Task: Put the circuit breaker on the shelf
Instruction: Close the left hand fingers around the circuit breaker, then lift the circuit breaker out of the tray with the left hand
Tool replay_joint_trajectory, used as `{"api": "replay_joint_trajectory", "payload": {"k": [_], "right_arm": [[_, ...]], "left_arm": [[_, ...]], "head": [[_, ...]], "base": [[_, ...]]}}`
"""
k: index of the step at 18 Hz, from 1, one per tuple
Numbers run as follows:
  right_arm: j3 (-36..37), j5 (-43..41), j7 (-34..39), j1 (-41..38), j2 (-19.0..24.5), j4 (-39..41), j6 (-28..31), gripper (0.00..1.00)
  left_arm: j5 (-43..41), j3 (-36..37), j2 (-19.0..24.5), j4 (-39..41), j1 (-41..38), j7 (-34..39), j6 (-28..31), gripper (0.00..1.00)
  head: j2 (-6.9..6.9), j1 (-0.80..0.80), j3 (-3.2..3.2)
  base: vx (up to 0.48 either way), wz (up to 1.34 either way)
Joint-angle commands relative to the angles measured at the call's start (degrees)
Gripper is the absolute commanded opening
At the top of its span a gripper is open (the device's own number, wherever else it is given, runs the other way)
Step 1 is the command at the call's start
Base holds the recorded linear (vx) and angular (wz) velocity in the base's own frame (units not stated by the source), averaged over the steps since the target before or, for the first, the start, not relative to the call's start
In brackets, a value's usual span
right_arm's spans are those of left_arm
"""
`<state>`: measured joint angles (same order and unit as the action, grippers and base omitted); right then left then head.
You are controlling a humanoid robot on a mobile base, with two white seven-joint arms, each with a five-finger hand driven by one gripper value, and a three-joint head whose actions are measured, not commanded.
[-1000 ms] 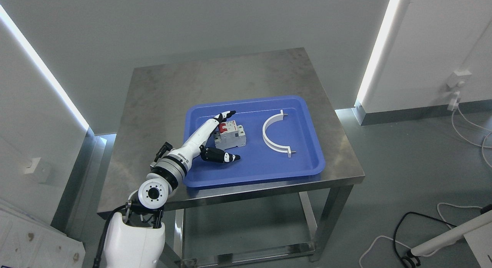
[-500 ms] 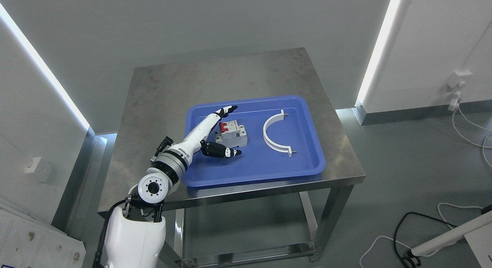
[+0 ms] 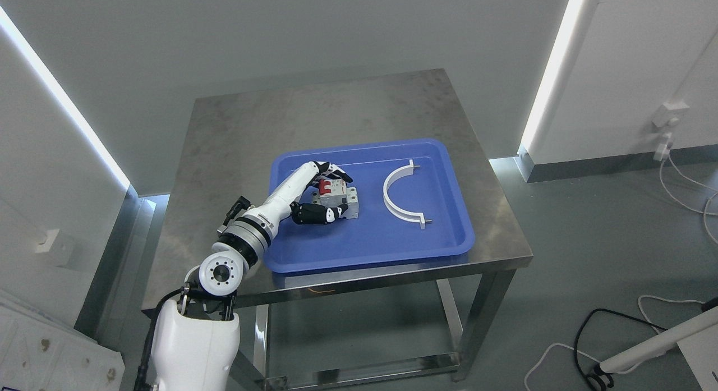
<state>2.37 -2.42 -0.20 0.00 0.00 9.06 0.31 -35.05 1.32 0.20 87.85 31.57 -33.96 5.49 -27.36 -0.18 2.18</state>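
1. on the steel surface (image 3: pixel 235 133) sits a blue tray (image 3: pixel 370 251), amid pale walls and grey floor.
2. left robot hand (image 3: pixel 314 197) fingers curl around the circuit breaker (image 3: pixel 336 196) in the tray.

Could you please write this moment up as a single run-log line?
left robot hand: closed around circuit breaker | breaker: in blue tray, not lifted | white curved bracket: untouched, right of it | shelf: not visible

Brushed, dull metal table (image 3: pixel 252 127); glossy blue plastic tray (image 3: pixel 370 245); white plastic bracket (image 3: pixel 392 203).
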Motion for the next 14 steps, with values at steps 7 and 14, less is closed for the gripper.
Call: {"api": "replay_joint_trajectory", "payload": {"k": [7, 14], "right_arm": [[0.0, 0.0, 0.0, -0.9, -1.0, 0.0, 2.4, 1.0], [0.0, 0.0, 0.0, -1.0, -1.0, 0.1, 2.4, 1.0]], "left_arm": [[10.7, -7.5, 0.8, 3.3, 4.4, 2.1, -2.8, 0.2], [24.3, -13.0, 0.8, 6.7, 0.3, 30.3, -14.1, 0.22]], "head": [[0.0, 0.0, 0.0], [0.0, 0.0, 0.0]], "base": [[0.002, 0.0], [0.0, 0.0]]}}
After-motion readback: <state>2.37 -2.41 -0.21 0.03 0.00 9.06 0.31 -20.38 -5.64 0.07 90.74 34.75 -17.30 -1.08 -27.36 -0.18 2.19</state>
